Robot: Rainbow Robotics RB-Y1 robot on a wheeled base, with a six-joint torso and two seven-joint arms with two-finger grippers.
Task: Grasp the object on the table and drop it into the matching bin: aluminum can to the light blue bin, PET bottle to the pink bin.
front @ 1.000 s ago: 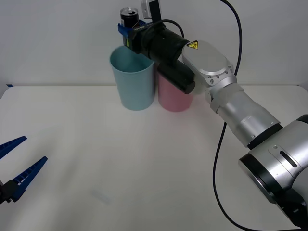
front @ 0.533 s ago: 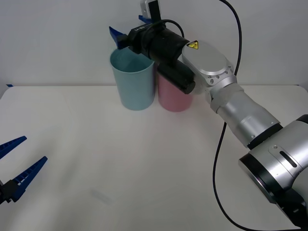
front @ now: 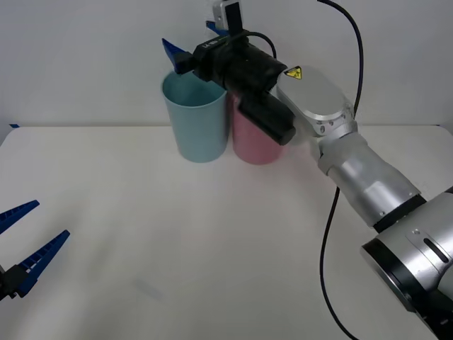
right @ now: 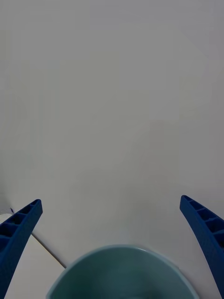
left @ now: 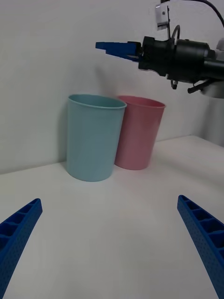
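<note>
While the right claw [front: 195,41] hangs spread and empty directly above the light blue bin [front: 195,120], the left claw [front: 28,241] waits open far nearer over the desk [front: 212,248]

From above the arms we are looking forward and down across the table [front: 212,241]. The right wrist camera is hanging close over the light blue bin [right: 122,273], facing what is probably the wall. The left wrist camera is looking low and level across the table from farther back, sharing both bins [left: 93,135] with the front view.
</note>
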